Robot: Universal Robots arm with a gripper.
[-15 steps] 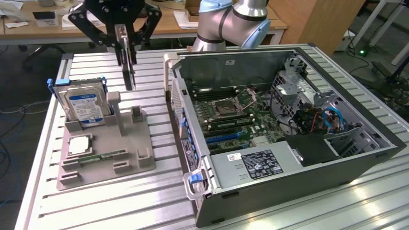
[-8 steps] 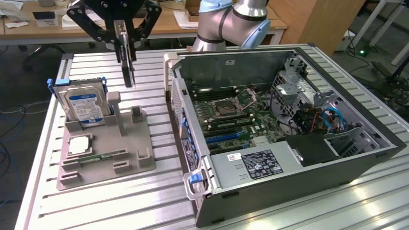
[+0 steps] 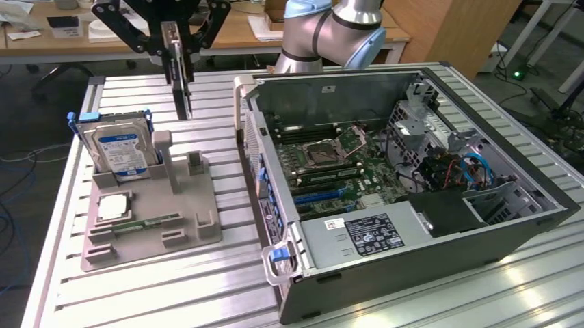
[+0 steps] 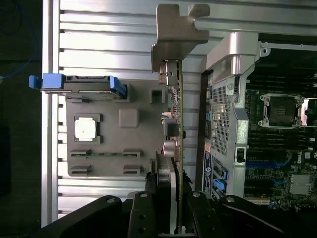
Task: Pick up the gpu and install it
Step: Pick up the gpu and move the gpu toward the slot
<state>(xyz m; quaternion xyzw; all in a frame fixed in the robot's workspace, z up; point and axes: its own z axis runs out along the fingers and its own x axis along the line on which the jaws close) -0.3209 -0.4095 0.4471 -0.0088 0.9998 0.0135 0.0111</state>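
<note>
The gpu (image 3: 180, 78) hangs upright in the air, thin and dark with a silvery metal edge, over the slatted table behind the grey holder tray (image 3: 196, 236). My gripper (image 3: 174, 37) is shut on its upper end. In the wrist view the gpu (image 4: 175, 119) shows edge-on, its metal bracket pointing away from my gripper (image 4: 168, 198), between the tray (image 4: 143, 111) and the open computer case (image 4: 233, 64). The case (image 3: 365, 236) lies on its side at the exterior view's right, with the motherboard (image 3: 333, 167) exposed.
The silver hard drive (image 3: 119, 147) with a blue-white label stands in the tray's rear slot. A square processor chip (image 3: 114, 206) and a narrow green memory stick (image 3: 146, 223) lie in the tray. Desks and a cabinet stand behind the table.
</note>
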